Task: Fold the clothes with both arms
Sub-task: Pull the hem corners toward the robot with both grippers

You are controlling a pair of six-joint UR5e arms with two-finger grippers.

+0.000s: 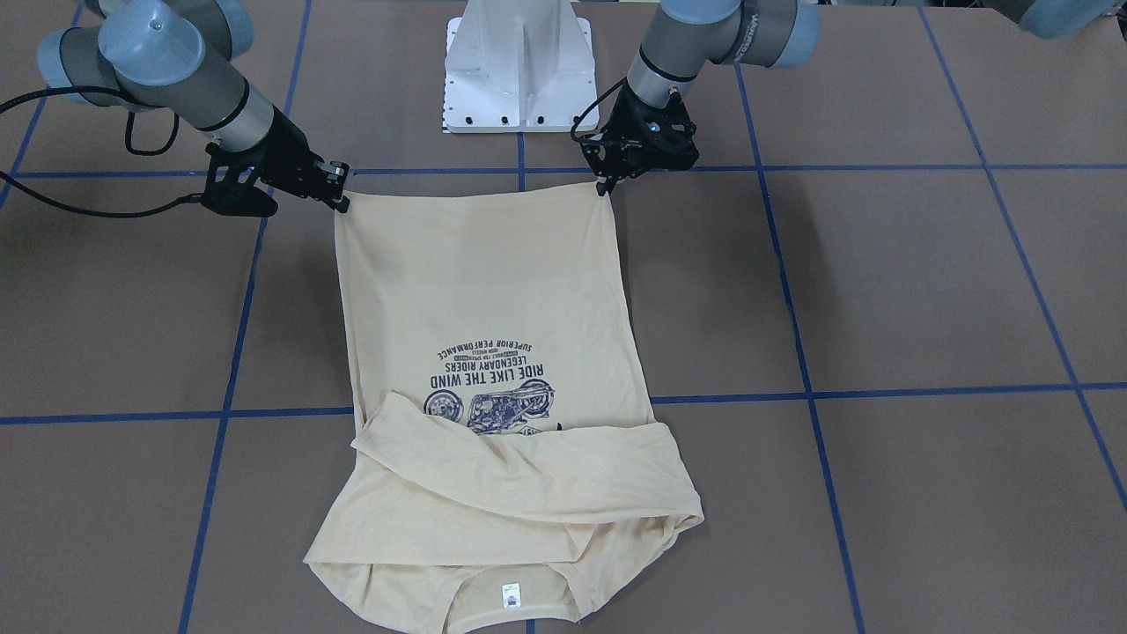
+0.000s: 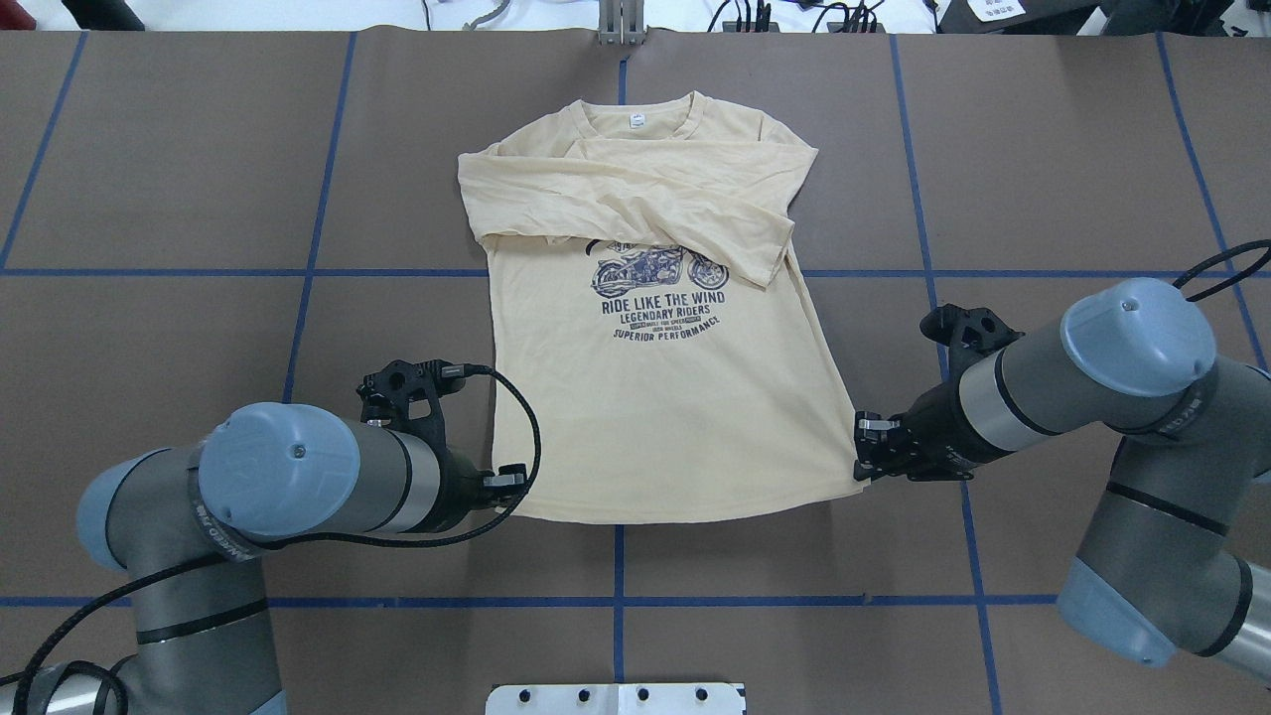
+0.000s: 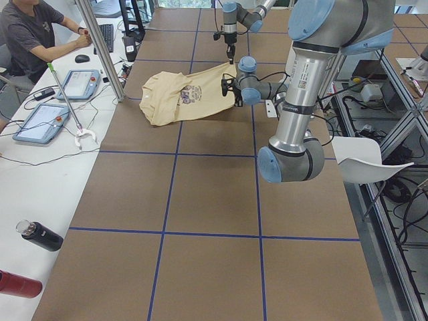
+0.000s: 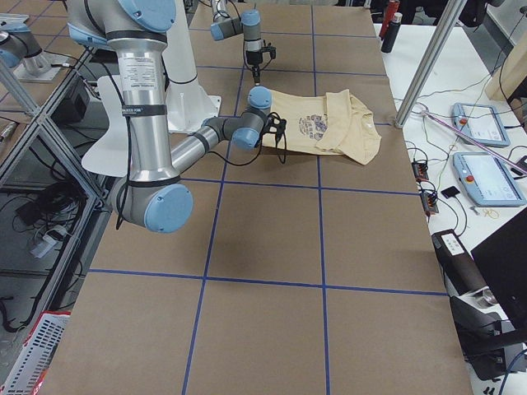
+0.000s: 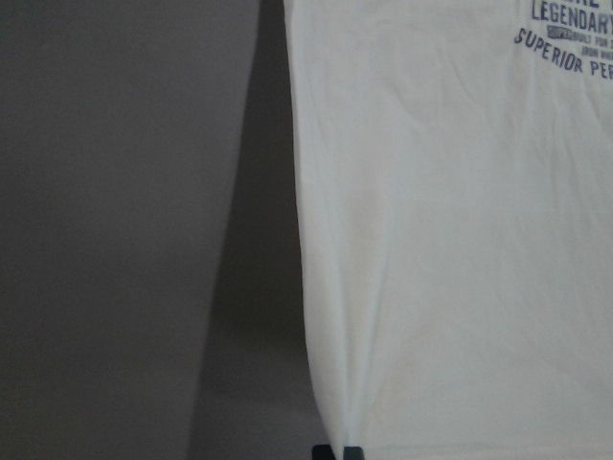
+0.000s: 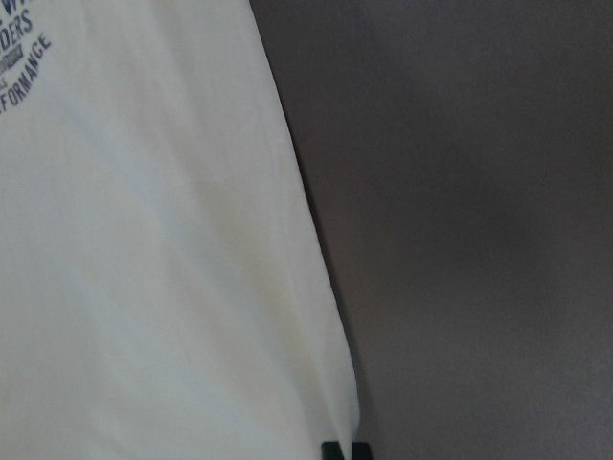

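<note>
Broadly, a brown paper-covered table (image 2: 199, 149) fills the scene, ruled into big squares by blue tape (image 2: 248, 271). Along its far side runs a white bench (image 3: 40, 167), where a person (image 3: 30, 33) sits near two tablets (image 3: 40, 122). A black bottle (image 3: 40, 236) and a red bottle (image 3: 17, 284) stand at the bench's near end. A white pedestal base (image 1: 519, 70) stands at the robot's edge of the table.

The left arm (image 2: 298, 487) and the right arm (image 2: 1072, 372) both reach low over the surface, one on each side of the cream-yellow T-shirt (image 2: 675, 427). The shirt lies print-up in the middle of the table, with its collar away from the robot and its hem held up off the table toward the robot. Both long sleeves (image 2: 635, 199) are folded across the chest. They overlap each other and cover the top of the navy motorcycle print (image 2: 660, 298), whose lettering below reads "RIDE LIKE THE WIND".

The left gripper (image 2: 516, 484) is at the hem corner on the robot's left. In the left wrist view, creases in the cloth run down into its closed fingertips (image 5: 352, 452). The right gripper (image 2: 862, 452) is at the opposite hem corner, and its fingertips (image 6: 335, 450) are likewise pinched on the fabric's edge. A small white neck label (image 2: 635, 120) shows inside the collar.
</note>
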